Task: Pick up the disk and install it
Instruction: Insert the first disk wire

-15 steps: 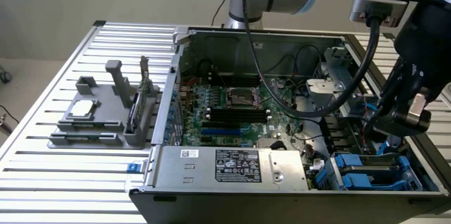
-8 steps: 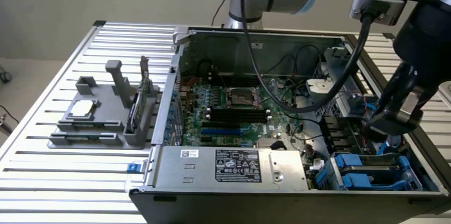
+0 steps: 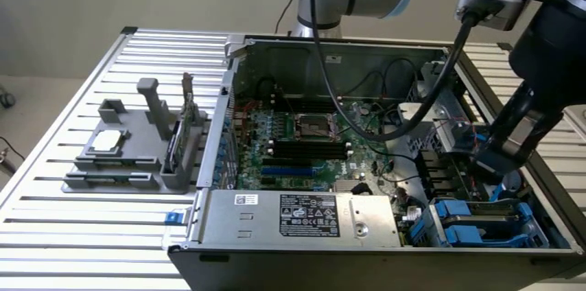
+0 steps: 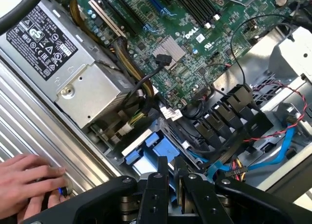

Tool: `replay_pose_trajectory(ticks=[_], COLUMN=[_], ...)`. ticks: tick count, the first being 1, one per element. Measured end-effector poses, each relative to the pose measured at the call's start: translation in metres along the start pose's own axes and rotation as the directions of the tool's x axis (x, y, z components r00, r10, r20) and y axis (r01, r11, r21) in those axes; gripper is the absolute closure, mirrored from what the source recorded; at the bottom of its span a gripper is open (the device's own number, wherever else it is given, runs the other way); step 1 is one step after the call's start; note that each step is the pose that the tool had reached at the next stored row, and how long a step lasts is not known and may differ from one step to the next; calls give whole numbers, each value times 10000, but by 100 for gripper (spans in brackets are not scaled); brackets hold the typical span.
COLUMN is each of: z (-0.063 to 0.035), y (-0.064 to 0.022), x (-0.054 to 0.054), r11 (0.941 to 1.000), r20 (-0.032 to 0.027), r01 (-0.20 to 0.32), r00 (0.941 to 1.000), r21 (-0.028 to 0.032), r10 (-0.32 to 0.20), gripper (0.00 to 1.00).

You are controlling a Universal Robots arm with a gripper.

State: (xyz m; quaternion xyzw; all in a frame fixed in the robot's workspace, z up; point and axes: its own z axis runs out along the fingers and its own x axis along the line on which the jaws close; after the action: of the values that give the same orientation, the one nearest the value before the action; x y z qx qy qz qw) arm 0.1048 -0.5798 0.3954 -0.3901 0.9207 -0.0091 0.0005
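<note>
Slatted aluminium table [image 3: 73, 236], bearing an open computer case [image 3: 225, 133] with motherboard [image 3: 302, 140] exposed, a labelled power-supply box [image 3: 302, 215] along its near edge, and a grey parts fixture [image 3: 128, 160] standing beside the case on the exterior view's left. Item: the disk [image 4: 150, 148], a flat drive in a blue plastic carrier, lying in the drive bay at the case corner next to the power-supply box, among black and blue cables. Tool: the gripper [image 4: 173, 174], poised directly above the carrier and close to it; it is mostly closed; whether it is holding anything cannot be told. Also present: a person's hand [image 4: 27, 182], resting on the table slats outside the case wall. Handling, as judged: the drive is likely dense and rigid, fairly heavy for its bulk, smooth-faced and so prone to slip, and sensitive to knocks. The carrier is probably thin and somewhat springy. Best purchase appears to be across the long side edges, where plastic backs onto metal, keeping clear of the connector end and nearby wiring.
</note>
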Motion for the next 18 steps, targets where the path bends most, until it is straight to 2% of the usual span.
replay_pose_trajectory(ticks=[5,9,14,18], z=[9,16,25,32], y=[0,0,0,0], x=[0,0,-1,0], r11=[9979,9933,9839,9737], r20=[104,182,280,348], r01=[-632,-1133,-1750,-2231], r00=[9979,9933,9840,9738], r21=[-118,-220,-358,-469], r10=[633,1137,1760,2248], gripper=[80,80,80,80])
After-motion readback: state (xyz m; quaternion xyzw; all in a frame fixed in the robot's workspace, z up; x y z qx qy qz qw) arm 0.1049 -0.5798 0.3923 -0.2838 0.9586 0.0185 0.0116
